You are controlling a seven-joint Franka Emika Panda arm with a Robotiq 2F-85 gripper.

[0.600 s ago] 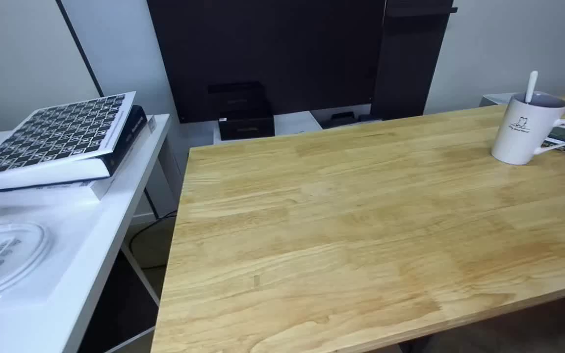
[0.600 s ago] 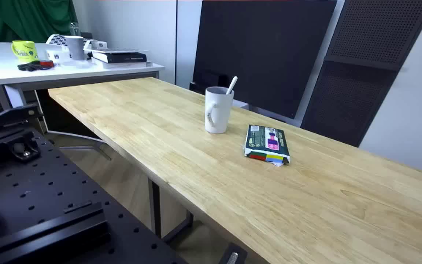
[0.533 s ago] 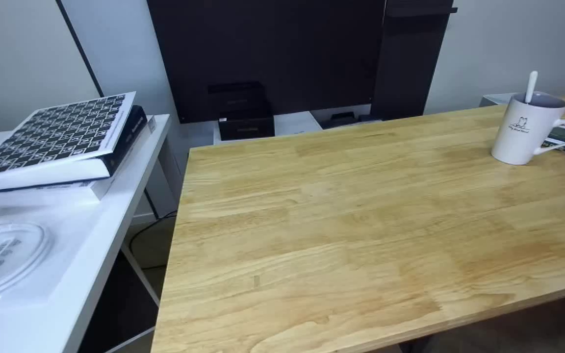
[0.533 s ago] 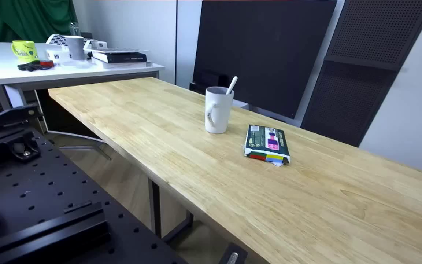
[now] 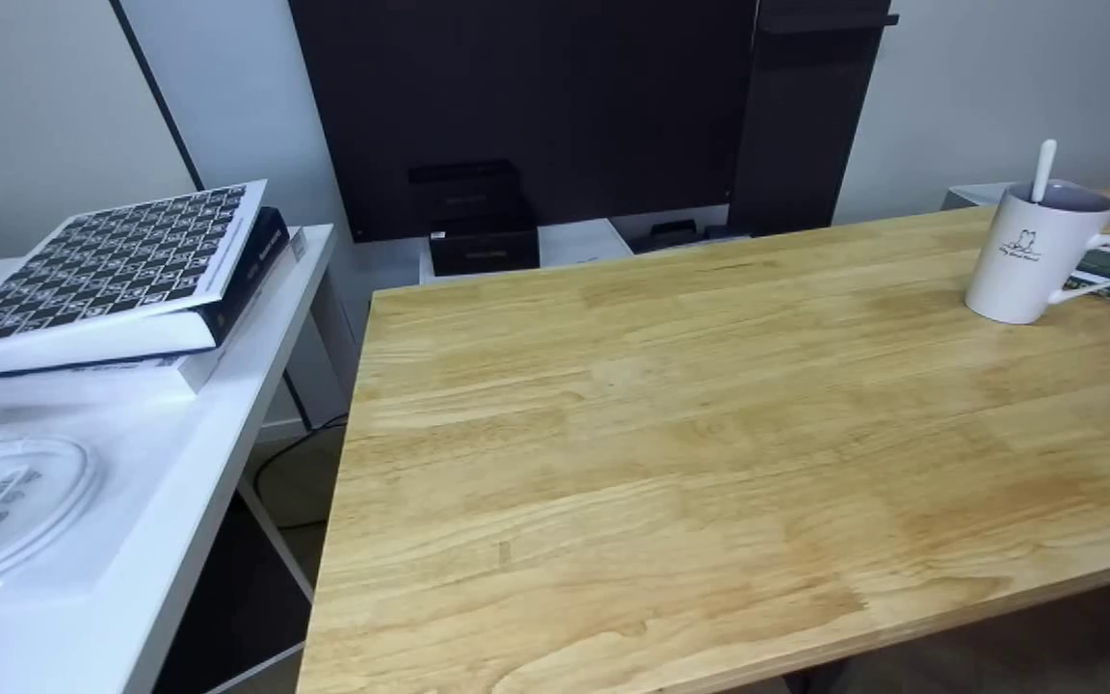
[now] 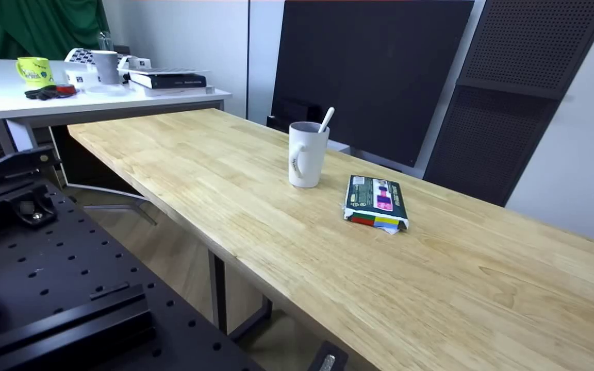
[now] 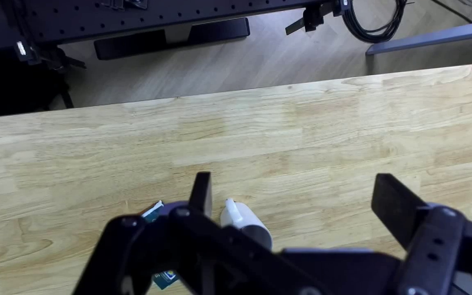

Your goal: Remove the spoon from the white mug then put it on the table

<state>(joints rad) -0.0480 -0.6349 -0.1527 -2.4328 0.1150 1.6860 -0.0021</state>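
The white mug stands upright on the light-wood table (image 5: 671, 414), at the right side (image 5: 1017, 265) in an exterior view and near the middle (image 6: 304, 159) in an exterior view. The spoon (image 5: 1044, 172) leans inside it, its pale handle sticking up above the rim; it also shows in an exterior view (image 6: 326, 119). In the wrist view, the mug (image 7: 246, 217) is partly covered by the gripper's left finger linkage, and the spoon is hidden. My gripper (image 7: 293, 178) is open and empty, high above the table, its fingers wide apart. It is out of both exterior views.
A dark green box (image 6: 377, 203) lies beside the mug on the table. A white side table (image 6: 96, 105) with books, cups and a yellow-green mug (image 6: 35, 71) stands at the far end. A black perforated bench (image 6: 96, 278) runs along the table with a gap between.
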